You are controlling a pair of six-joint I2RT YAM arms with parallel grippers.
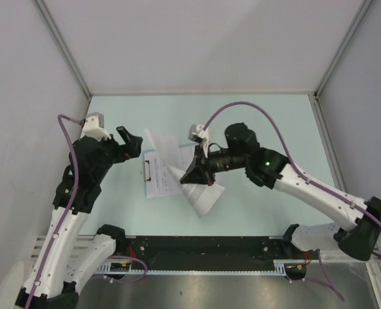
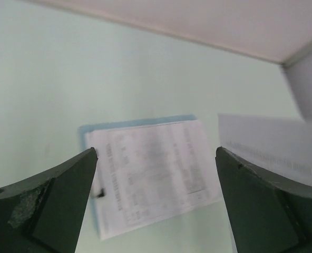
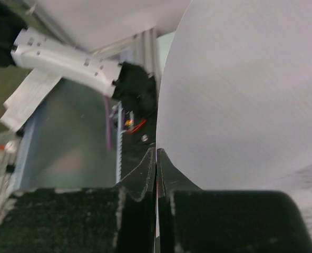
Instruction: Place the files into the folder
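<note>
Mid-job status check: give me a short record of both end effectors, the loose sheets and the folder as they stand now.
left end effector: open, empty, above the table, pointed at the folder
right end effector: shut on the edge of one sheet
held sheet: lifted off the table, curling, over part of the folder
folder: light blue, lying flat on the table
sheet on folder: one printed page lying on it, slightly skewed
under the clip: cannot tell

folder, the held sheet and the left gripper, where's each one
folder [image 2: 85, 133]: left wrist view, on its bare blue corner.
held sheet [image 3: 240, 95]: right wrist view, middle of its curved white face.
left gripper [image 1: 130, 140]: top external view, midway between its open fingers.
</note>
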